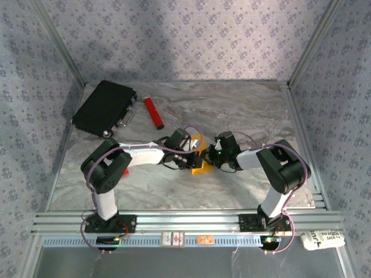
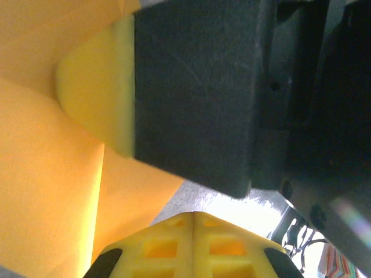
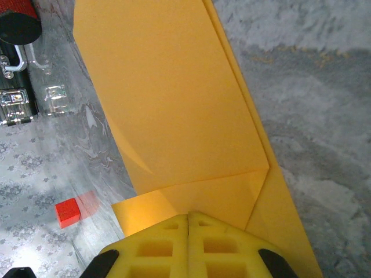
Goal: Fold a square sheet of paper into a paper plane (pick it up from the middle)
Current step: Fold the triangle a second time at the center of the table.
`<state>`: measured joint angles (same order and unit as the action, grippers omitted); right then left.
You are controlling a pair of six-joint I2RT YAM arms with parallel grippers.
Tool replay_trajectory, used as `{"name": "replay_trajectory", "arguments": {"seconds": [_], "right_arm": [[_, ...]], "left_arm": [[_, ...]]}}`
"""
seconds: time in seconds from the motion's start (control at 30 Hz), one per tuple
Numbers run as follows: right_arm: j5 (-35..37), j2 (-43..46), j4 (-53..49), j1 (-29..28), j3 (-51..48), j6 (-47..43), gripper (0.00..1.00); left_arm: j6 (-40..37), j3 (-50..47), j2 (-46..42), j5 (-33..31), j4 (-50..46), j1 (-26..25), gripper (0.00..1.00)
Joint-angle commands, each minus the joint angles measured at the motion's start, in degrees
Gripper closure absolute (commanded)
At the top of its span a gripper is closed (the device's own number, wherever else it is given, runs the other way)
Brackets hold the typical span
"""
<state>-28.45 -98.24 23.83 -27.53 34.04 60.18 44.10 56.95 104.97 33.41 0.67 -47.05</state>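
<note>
Nearest the lens in the right wrist view, the yellow fingers (image 3: 156,249) of the right pincer (image 3: 189,216) were pressed together, and the near end of the square sheet of paper (image 3: 174,104) ran in between their tips, so this pincer was clamped on it. The sheet was orange-yellow and already creased. One corner was folded over near the tips, a long fold ran along its right side, and it stretched away from the pincer above the grey marbled tabletop (image 3: 324,87). A small red block (image 3: 68,211) lay on the tabletop to the left of the sheet. Farther off at upper left were the metal latches of the black case (image 3: 14,104) and one end of the red cylinder (image 3: 17,8).

In the left wrist view, the left pincer (image 2: 193,214) was also closed, finger against finger. The sheet filled the left of that view, just beside the fingers, but whether it was gripped there could not be told. A dark body with a yellow edge (image 2: 191,92) hung close above, too near to identify.

From above, the two pincers met at the middle of the tabletop with the sheet between them, and the case and cylinder lay well apart at the far left.
</note>
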Motion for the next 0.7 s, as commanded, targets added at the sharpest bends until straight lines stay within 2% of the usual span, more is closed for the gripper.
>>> {"name": "replay_trajectory", "arguments": {"seconds": [0.0, 0.67], "right_arm": [[3.4, -0.9, -5.5, -0.2, -2.2, 0.2, 1.0], [3.4, -1.0, -5.2, -0.1, -2.8, -0.1, 1.0]], "left_arm": [[0.1, 1.7, 1.7, 0.0, -0.2, -0.3, 1.0], [-0.2, -3.0, 3.5, -2.7, 1.7, -0.3, 1.0]]}}
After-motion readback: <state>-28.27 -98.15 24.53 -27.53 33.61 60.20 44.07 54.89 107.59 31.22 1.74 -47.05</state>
